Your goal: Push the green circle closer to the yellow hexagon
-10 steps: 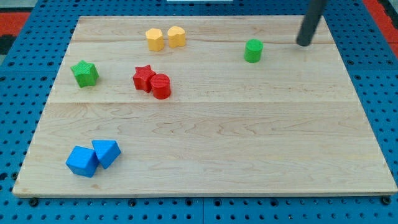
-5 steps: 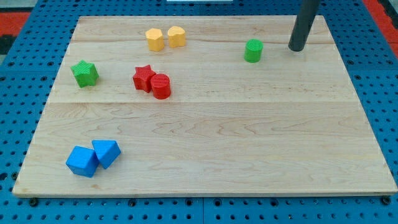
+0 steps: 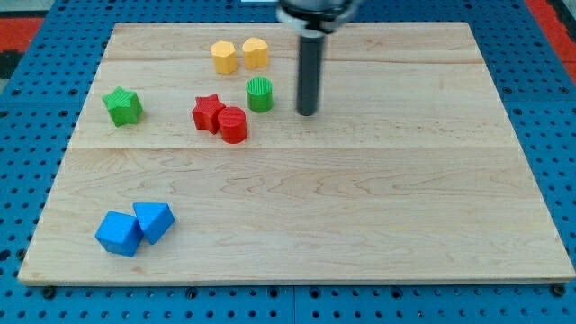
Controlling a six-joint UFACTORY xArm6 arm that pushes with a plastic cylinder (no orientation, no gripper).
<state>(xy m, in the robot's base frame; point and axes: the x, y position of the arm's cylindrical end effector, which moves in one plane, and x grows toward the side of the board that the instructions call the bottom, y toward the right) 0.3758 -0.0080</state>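
The green circle stands on the wooden board, below and a little right of two yellow blocks near the view's top. The yellow hexagon is the left one; a second yellow block stands just to its right. My tip rests on the board to the right of the green circle, a short gap apart from it. The rod rises straight up to the view's top.
A red star and a red cylinder touch each other just left of and below the green circle. A green star sits at the left. Two blue blocks lie at the bottom left. The board lies on blue pegboard.
The green circle has been pushed far left and slightly down, from the board's upper right to beside the red blocks. My tip has moved left and down after it.
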